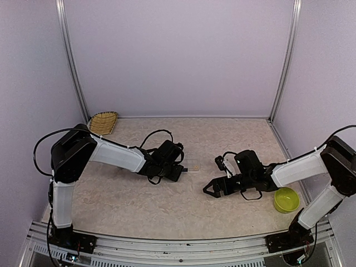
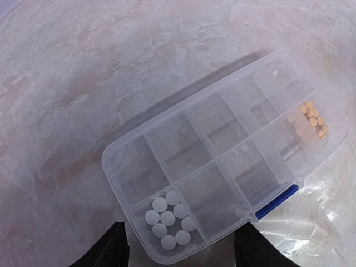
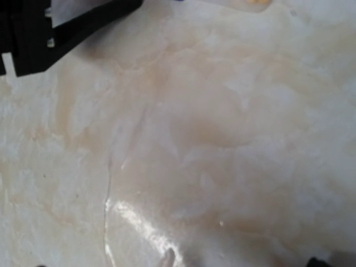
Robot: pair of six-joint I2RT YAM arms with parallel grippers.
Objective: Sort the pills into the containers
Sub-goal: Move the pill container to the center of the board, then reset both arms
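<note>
Left pincer [image 2: 182, 225]: fingers [image 2: 114, 247] are standing apart, straddling the near short end of the organizer box [image 2: 222, 144]. Clamping or merely flanking, cannot tell.

The box is lying flat on the table [image 2: 67, 83], long axis pointing ahead and rightward from the pincer.

White pills [image 2: 168, 219] are sitting in the cell nearest the fingers, orange pills [image 2: 313, 118] in the farthest end cell. The blue latch [image 2: 276, 201] is facing the right-hand finger's side.

Right pincer [image 1: 211, 188]: jaws are gaping wide, holding nothing.
</note>
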